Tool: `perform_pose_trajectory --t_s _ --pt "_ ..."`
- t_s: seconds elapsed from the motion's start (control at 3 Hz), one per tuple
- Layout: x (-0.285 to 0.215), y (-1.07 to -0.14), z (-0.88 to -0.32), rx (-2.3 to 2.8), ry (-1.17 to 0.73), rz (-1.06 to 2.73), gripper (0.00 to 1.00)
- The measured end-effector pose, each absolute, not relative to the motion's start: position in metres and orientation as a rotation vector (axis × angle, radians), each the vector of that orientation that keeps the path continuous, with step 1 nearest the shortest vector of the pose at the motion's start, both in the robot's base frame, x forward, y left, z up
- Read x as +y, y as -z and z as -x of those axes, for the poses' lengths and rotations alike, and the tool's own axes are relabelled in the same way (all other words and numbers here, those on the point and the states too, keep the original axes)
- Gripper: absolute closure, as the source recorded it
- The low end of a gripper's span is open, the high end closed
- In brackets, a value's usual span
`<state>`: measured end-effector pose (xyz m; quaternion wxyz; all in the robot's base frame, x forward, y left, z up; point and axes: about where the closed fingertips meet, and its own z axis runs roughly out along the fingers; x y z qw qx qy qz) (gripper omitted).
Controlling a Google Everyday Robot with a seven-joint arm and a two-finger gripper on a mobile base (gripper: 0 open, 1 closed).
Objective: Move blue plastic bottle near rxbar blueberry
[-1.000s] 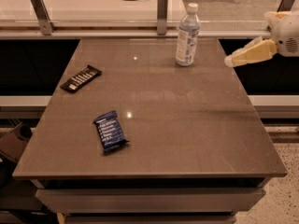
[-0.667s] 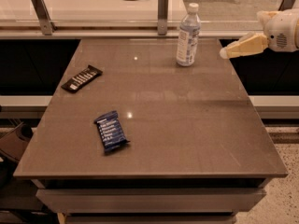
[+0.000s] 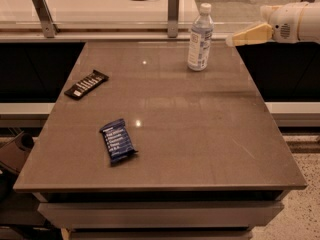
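The blue plastic bottle (image 3: 200, 38) stands upright near the table's far edge, right of centre, with a white cap and a blue-and-white label. The rxbar blueberry (image 3: 118, 141), a dark blue wrapper with white text, lies flat on the front left of the table. My gripper (image 3: 235, 39) comes in from the upper right on a white arm, its cream fingers pointing left. Its tip is just right of the bottle, level with the bottle's upper half, and a small gap separates them. It holds nothing.
A black-wrapped bar (image 3: 86, 84) with white text lies at the table's left side. The brown table (image 3: 200, 134) has a raised ledge with three metal posts (image 3: 173, 14) behind its far edge. Floor drops off right of the table.
My gripper has moved left, from beyond the table's right edge to close beside the bottle. The bottle and both bars have not moved.
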<state>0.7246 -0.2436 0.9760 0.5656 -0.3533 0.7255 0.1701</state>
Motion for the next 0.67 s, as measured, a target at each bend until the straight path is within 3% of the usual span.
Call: perform_pose_trajectory --t_s 0.67 --pt "-0.214 -0.964 -0.745 1.686 -0.485 0.82 0.0"
